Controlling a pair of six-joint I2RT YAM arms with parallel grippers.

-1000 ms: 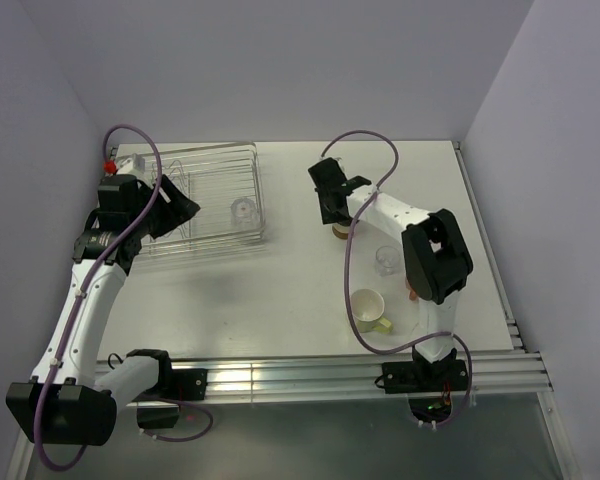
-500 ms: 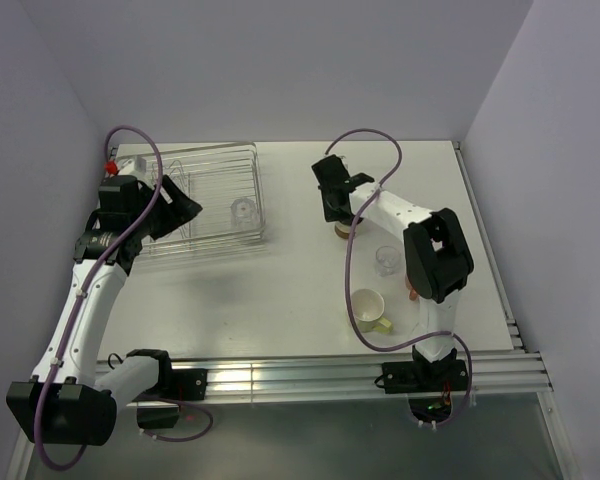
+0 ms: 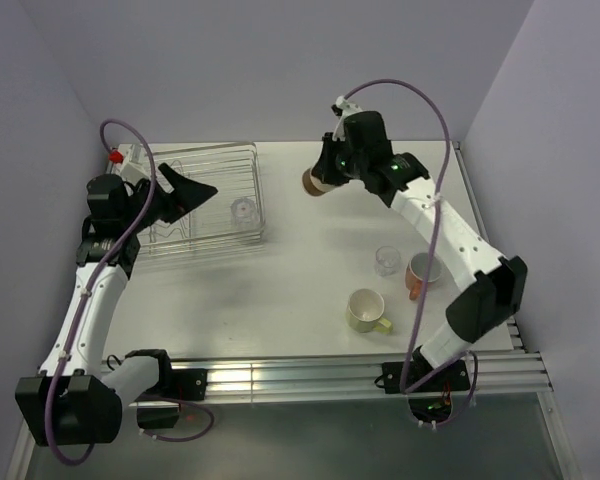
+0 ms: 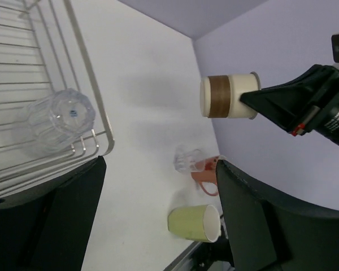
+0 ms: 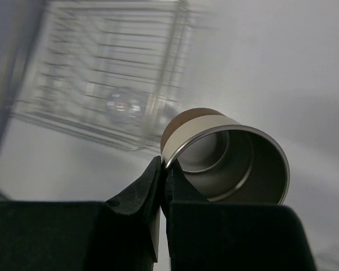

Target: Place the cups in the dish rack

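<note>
One brown cup [image 3: 313,184] pinched in right jaws (rim grip); left jaws spread.

No legible text, brand, number or sign is found in any view. A small blue mark [image 4: 72,113] is noted on the clear glass [image 4: 53,125]; it cannot be read.

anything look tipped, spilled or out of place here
Only the brown cup: it hangs in the air right of the dish rack, turned on its side, pinched by its rim in the right pincer. Nothing looks spilled or broken; the yellow-green mug and orange mug stand upright.
</note>
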